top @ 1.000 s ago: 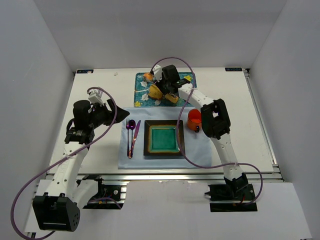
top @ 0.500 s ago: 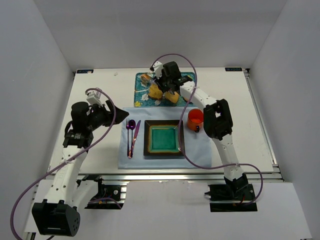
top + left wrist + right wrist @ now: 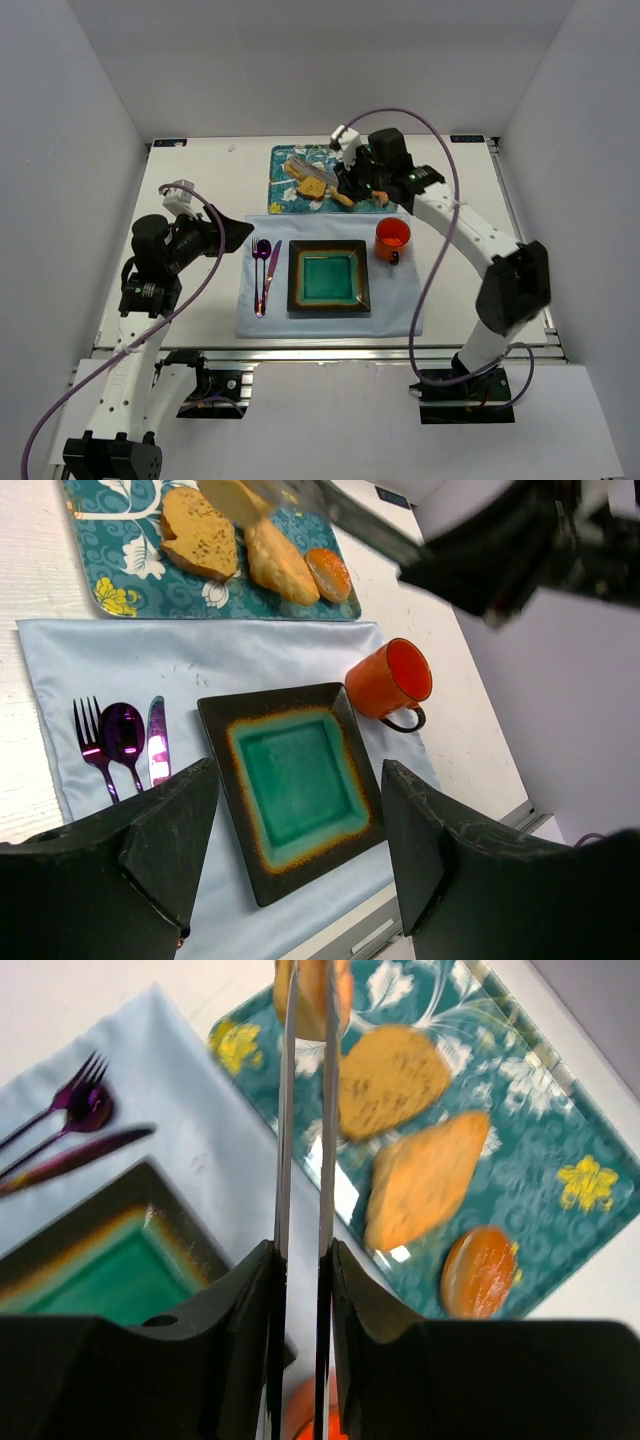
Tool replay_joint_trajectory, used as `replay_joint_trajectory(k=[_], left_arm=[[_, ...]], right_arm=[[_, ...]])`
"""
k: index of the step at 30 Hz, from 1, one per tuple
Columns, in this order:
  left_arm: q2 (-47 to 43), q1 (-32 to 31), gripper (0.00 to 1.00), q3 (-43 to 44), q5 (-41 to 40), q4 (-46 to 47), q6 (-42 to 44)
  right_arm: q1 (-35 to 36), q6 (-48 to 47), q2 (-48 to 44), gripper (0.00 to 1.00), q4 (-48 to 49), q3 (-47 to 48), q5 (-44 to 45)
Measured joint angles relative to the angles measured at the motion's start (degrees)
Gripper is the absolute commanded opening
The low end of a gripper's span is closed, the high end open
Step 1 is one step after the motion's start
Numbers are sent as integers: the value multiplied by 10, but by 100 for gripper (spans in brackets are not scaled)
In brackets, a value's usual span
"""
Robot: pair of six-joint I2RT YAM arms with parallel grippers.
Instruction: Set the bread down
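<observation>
My right jaws are pinched on a small tan piece of bread, gripped between their long thin tips above the teal flower-patterned tray [image 3: 560, 1140] at the far edge of the white desk [image 3: 200, 170]. The pick looks done. Carrying and setting down are left, probably onto the dark square plate with a teal centre [image 3: 296, 277], which is bare. My left jaws stand spread and empty near the desk's left edge.

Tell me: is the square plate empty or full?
The plate is empty: its green middle is bare, and nothing lies on it.
</observation>
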Motion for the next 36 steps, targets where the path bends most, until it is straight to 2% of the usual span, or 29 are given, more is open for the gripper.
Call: replay_joint_trajectory(k=[8, 14, 21, 23, 24, 27, 30, 36], left_arm=[[-36, 0, 75, -28, -2, 5, -17], [-42, 0, 75, -39, 0, 4, -30], [-58, 0, 75, -39, 3, -1, -32], [-63, 0, 75, -39, 3, -2, -33], [-66, 0, 75, -39, 3, -4, -33], [-77, 0, 75, -39, 3, -12, -34], [-87, 0, 75, -39, 2, -17, -35], [-91, 0, 75, -39, 2, -21, -35]], right_arm=[[33, -30, -267, 7, -35, -309, -16], [61, -37, -383, 7, -58, -429, -11], [61, -53, -413, 14, -63, -490, 9], [61, -58, -416, 21, -63, -496, 10], [61, -61, -418, 31, -63, -497, 10], [61, -68, -423, 46, -68, -498, 8], [61, -71, -430, 51, -75, -498, 5], [61, -71, -443, 52, -77, -498, 0]])
